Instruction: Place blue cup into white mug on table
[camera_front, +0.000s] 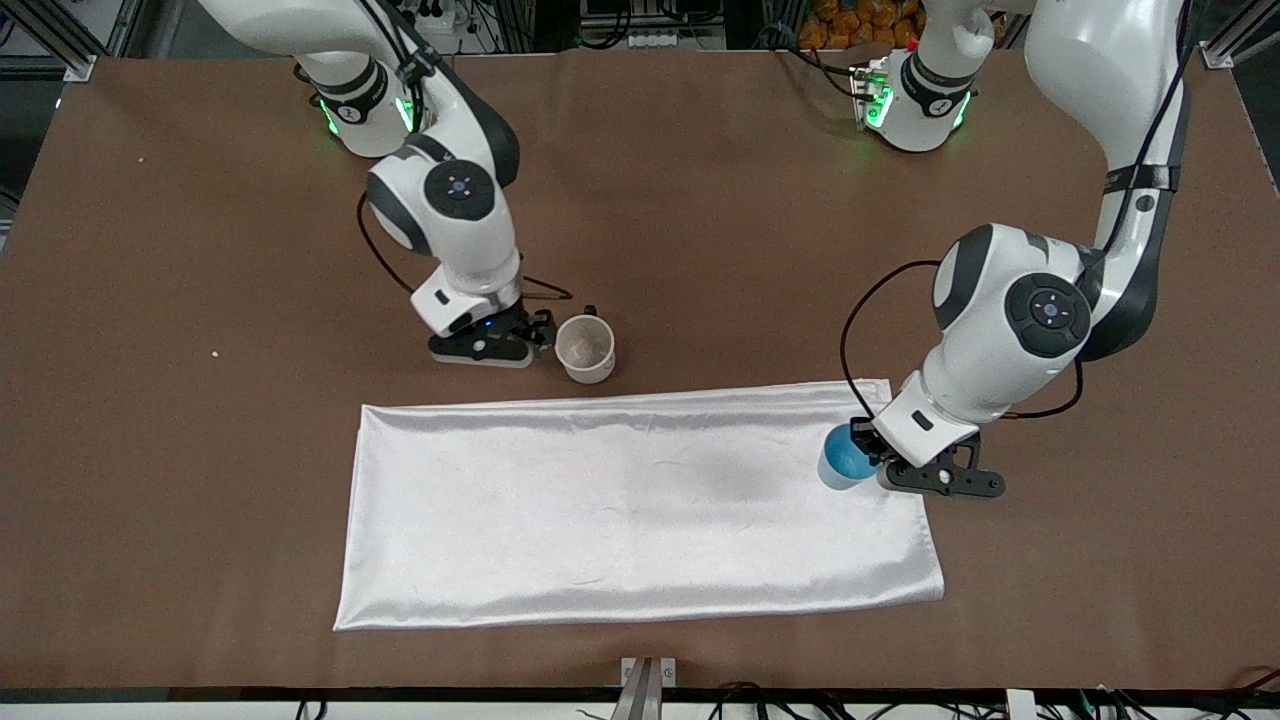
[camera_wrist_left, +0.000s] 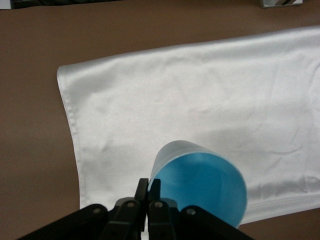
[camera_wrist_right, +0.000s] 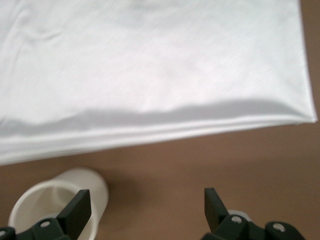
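Blue cup (camera_front: 843, 458) pinched by the rim in the left gripper (camera_front: 868, 452), up over the corner of the white satin cloth (camera_front: 640, 500) at the left arm's end of the table (camera_front: 200, 450). Fingers (camera_wrist_left: 148, 189) clamped tight on the cup's wall, one inside the mouth and one outside, as seen in the left wrist view (camera_wrist_left: 148, 200); cup (camera_wrist_left: 200, 182) about upright, open mouth turned toward that wrist camera, long axis near vertical. White mug (camera_front: 586, 349) upright on bare brown table just off the cloth's edge nearer the bases, mouth up, dark handle toward the bases, well apart from the cup, toward the right arm's end. Coming move likely a carry over the cloth toward the mug, then a lowering of the cup so its base goes down into the mug's mouth. Left arm the carrier; right arm nearer the mug by far and moving fast. Right gripper (camera_front: 541, 332) well above the table beside the mug, fingers spread wide and holding nothing; in the right wrist view (camera_wrist_right: 145, 207) mug (camera_wrist_right: 57, 202) beside one fingertip (camera_wrist_right: 77, 210), not between the two; touching or not, cannot tell.
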